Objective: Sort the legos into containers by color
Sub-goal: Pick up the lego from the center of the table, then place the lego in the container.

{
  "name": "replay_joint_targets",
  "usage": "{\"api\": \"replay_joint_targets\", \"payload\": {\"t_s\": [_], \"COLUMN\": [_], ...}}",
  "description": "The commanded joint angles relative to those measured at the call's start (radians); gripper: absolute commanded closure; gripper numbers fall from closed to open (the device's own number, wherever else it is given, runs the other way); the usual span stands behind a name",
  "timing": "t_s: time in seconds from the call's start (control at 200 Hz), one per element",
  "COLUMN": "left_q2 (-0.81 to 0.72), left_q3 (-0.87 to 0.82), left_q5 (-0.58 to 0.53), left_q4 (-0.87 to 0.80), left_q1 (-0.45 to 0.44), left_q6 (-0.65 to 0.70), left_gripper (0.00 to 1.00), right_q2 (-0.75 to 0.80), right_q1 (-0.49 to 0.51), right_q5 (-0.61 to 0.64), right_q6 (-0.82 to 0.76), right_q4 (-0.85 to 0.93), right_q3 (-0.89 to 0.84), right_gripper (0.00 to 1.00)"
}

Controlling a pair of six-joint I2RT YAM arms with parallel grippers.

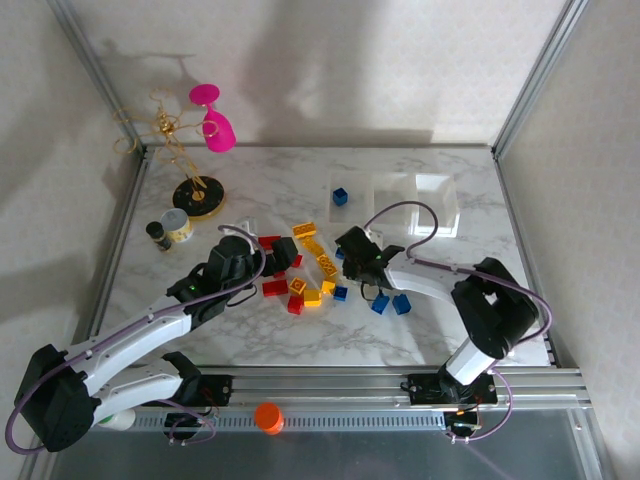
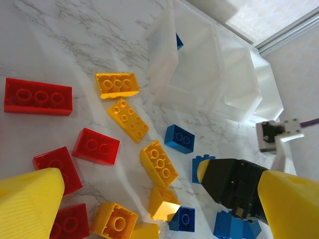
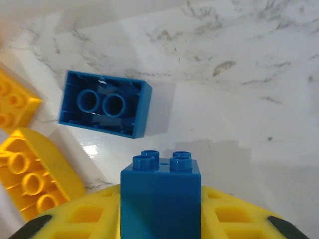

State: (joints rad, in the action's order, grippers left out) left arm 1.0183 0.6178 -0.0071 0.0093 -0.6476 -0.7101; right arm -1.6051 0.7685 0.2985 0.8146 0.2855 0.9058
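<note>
Blue lego brick (image 3: 160, 181) is sitting clamped in the right gripper (image 3: 160, 211), just short of the trays (image 1: 372, 190). That's the pickup step, and it's now needing a carry into the end one holding blue. Left gripper (image 2: 129, 179) is hovering, fingers apart.
</note>
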Motion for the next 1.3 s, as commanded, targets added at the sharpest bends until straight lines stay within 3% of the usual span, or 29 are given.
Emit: {"api": "replay_joint_targets", "payload": {"t_s": [0.0, 0.315, 0.681, 0.901, 1.292], "left_q2": [0.002, 0.046, 0.125, 0.168, 0.219], "left_q3": [0.048, 0.124, 0.171, 0.174, 0.185], "left_q5": [-0.028, -0.068, -0.099, -0.079, -0.045], "left_q4": [-0.017, -0.003, 0.029, 0.051, 0.079], "left_q1": [-0.009, -0.006, 0.032, 0.074, 0.103], "left_q6": [0.018, 0.033, 0.045, 0.029, 0.029], "left_gripper": [0.00, 0.00, 0.00, 0.00, 0.00], "right_q2": [0.059, -0.043, -0.298, -0.439, -0.510], "right_q1": [0.006, -0.068, -0.202, -0.233, -0.260], "right_q5": [0.067, 0.083, -0.020, -0.012, -0.017], "right_q6": [-0.063, -0.240, -0.354, -0.403, -0.430], "right_q4": [0.062, 0.048, -0.001, 0.019, 0.012], "right_q3": [0.070, 0.259, 0.531, 0.677, 0.722], "right_gripper": [0.71, 0.72, 0.72, 0.70, 0.60]}}
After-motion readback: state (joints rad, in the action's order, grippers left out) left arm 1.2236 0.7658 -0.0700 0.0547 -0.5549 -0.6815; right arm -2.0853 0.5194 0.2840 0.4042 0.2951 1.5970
